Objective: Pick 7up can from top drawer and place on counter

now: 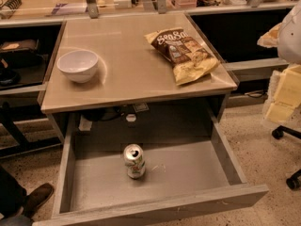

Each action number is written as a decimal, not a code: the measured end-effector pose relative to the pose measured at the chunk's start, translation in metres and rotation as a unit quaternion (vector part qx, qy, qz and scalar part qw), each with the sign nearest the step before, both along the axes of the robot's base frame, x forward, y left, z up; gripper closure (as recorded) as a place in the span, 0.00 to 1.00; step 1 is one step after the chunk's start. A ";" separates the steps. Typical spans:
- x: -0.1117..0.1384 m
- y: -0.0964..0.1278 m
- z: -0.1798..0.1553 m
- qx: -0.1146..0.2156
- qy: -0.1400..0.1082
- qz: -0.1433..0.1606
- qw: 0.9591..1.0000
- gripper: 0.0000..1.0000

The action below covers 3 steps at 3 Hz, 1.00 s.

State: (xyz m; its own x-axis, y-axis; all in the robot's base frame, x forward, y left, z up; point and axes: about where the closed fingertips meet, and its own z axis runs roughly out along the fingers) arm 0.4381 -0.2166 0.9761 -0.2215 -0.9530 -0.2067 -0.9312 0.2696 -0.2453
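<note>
The 7up can (134, 161) stands upright in the open top drawer (225, 159), a little left of the middle of its flat grey bottom, pull-tab up. The counter (127, 74) is the beige-grey tabletop right above the drawer. My gripper (281, 99) shows as pale yellow blocks below a white arm at the right edge. It hangs to the right of the counter and drawer, well away from the can and holding nothing that I can see.
A white bowl (78, 65) sits on the counter's left side and a chip bag (184, 54) on its right. A wooden ledge with metal posts (91, 1) runs behind. Chair wheels (292, 180) stand at the right and a shoe (36, 197) at the lower left.
</note>
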 end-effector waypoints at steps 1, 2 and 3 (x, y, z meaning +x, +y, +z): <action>0.000 0.001 0.000 0.001 -0.002 0.000 1.000 0.00; 0.009 0.021 -0.018 0.027 0.002 0.009 1.000 0.00; 0.015 0.045 -0.050 0.057 0.025 0.018 0.998 0.00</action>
